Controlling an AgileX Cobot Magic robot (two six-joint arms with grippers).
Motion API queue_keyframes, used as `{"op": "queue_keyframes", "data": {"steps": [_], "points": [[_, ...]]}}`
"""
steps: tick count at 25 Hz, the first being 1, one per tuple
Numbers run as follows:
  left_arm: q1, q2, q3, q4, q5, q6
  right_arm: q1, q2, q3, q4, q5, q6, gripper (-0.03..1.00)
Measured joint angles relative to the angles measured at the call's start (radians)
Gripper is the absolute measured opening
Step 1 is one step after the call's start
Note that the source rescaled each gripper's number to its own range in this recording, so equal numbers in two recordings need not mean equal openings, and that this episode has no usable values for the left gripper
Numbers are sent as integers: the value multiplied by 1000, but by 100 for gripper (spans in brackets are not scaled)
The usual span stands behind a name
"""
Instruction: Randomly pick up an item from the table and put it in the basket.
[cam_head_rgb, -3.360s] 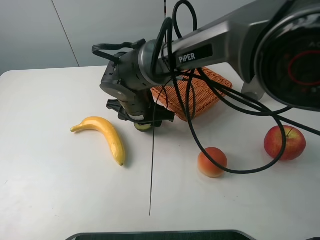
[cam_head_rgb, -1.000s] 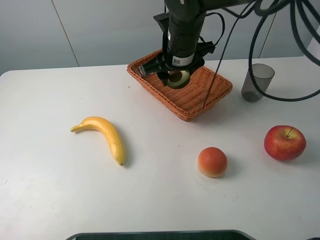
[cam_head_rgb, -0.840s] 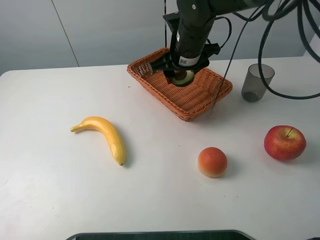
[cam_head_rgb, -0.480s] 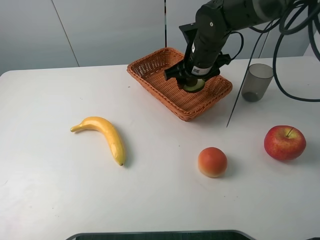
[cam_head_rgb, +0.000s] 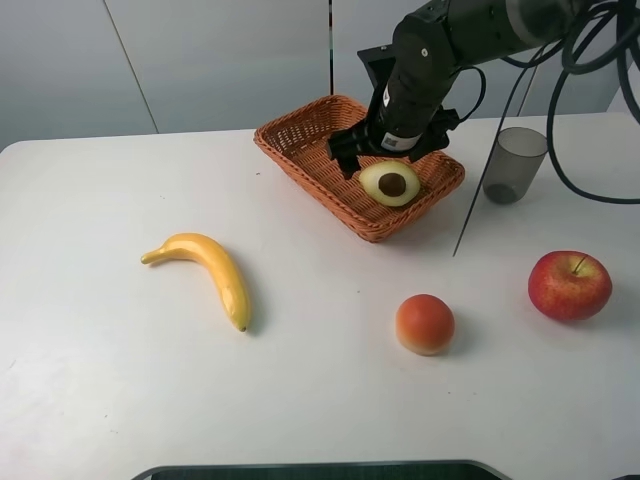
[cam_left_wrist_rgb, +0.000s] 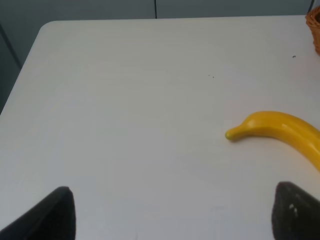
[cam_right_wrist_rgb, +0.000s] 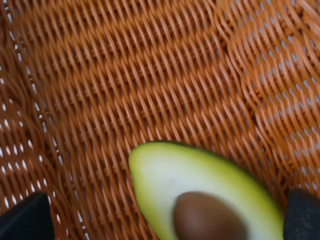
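Green-skinned avocado half (cam_head_rgb: 389, 184), free beneath the spread-open right claw (cam_head_rgb: 392, 148): probably light, stiff, slick (cut face up); pinch across its narrow sides.

The right tool (cam_head_rgb: 392, 157) is hanging over the basket (cam_head_rgb: 292, 127), blocking descent; wide tabletop (cam_head_rgb: 330, 300) is lying open between banana (cam_head_rgb: 215, 265) and orange-red fruit (cam_head_rgb: 424, 323).

We see a white table (cam_head_rgb: 120, 400) w/ rounded corners. On it, L to R in the high view: a yellow banana (cam_head_rgb: 210, 268) lying curved, well apart from the rest; a woven orange-brown basket (cam_head_rgb: 300, 150) toward the far edge, approx. centre; a grey translucent cup (cam_head_rgb: 514, 165) upright, near the basket's R end. Nearer the front sit a round orange-red fruit (cam_head_rgb: 424, 323) and, to its R, a red apple (cam_head_rgb: 569, 285), not touching.
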Motion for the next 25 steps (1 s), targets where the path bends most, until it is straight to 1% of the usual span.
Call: {"op": "queue_keyframes", "data": {"steps": [5,8,12,16,21,25], "points": [[0,0,0,0,0,0,0,-51,0,7,38,0,99],[0,0,0,0,0,0,-9,-110,4,61,58,-23,100],[0,0,0,0,0,0,-55,-195,64,145,81,-67,100],[0,0,0,0,0,0,-133,-307,172,180,89,-82,100],[0,0,0,0,0,0,-261,-500,335,184,104,-101,100],[0,0,0,0,0,0,-373,-672,455,184,138,-148,100]]}}
